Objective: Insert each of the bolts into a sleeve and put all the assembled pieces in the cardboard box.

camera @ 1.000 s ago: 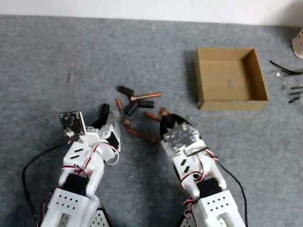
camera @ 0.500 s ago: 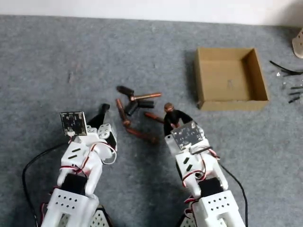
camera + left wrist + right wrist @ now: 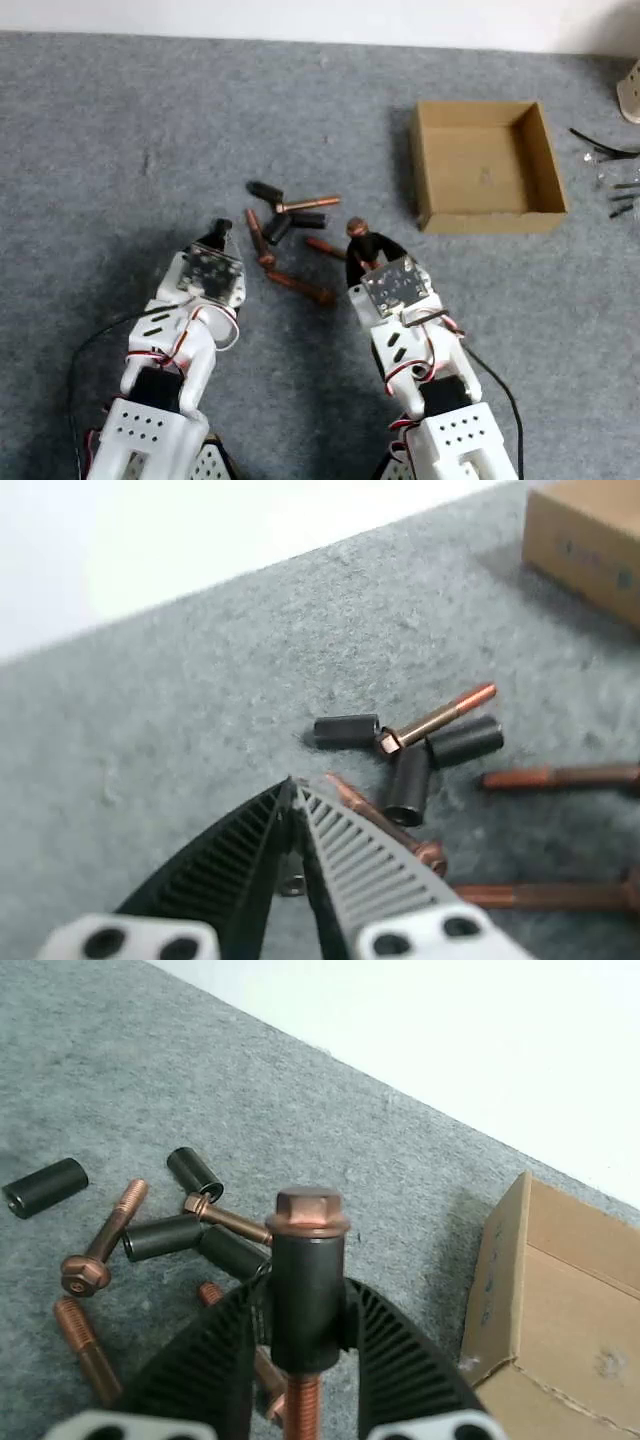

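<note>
Clamping the dark sleeve point(image 3: 306, 1295) between its jaws, my right pincer point(image 3: 305, 1310) holds it upright above the desk point(image 3: 120, 120). A copper bolt point(image 3: 309, 1210) is seated through it, head on top and threaded shank poking out below. I judge this piece assembled and ready for the box.

My left pincer point(image 3: 295, 810) has its jaws pressed together with nothing held, as far as I can tell; a small shape low between them is too blurred to name. It hangs just beside the pile.

In the pile, between my two arms, lie the loose bolts point(image 3: 298, 286) and loose sleeves point(image 3: 307, 218), some touching or crossing. The cardboard box point(image 3: 487, 218) sits well apart, beyond my right arm, and looks empty.

The risks I see:
- Only the sleeve is gripped, so the bolt hangs by its head. If I tip the wrist on the way over, it could slide out.
- The shank below could catch the box's near wall if I carry it too low.
- My left pincer could nudge the pile and roll a sleeve away.
</note>
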Motion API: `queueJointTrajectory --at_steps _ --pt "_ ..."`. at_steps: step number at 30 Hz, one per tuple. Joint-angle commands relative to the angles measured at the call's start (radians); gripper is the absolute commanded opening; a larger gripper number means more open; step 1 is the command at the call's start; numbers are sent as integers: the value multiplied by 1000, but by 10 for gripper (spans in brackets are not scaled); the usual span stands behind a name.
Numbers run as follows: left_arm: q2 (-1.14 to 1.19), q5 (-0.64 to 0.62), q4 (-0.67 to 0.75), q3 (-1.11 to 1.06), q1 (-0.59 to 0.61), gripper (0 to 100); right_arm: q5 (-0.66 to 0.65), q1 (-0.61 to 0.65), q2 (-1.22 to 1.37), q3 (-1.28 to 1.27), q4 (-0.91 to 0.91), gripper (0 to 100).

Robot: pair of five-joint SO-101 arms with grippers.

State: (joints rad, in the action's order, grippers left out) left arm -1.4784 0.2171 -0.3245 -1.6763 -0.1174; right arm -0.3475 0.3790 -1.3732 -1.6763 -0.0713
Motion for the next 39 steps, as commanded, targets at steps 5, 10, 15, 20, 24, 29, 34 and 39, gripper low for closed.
queueJointTrajectory --at_steps 5,10,15,20,24,29,34,39 --pt "-12 34 3 1 48 7 8 -70 -5 -127 38 6" --pt "-12 32 5 2 73 7 8 -128 -5 -125 39 6" --pt "-13 32 5 4 73 7 9 -139 -5 -125 41 6" --pt "-13 32 5 5 74 7 9 -140 -5 -125 41 6" --pt "-13 32 5 5 74 7 9 -140 -5 -125 41 6" --pt "-13 32 5 4 77 7 9 -140 -2 -125 36 5" --pt "-13 32 5 2 77 7 112 -120 -7 -113 -85 5" --pt "-13 32 5 2 74 7 135 -133 -1 41 -220 5"
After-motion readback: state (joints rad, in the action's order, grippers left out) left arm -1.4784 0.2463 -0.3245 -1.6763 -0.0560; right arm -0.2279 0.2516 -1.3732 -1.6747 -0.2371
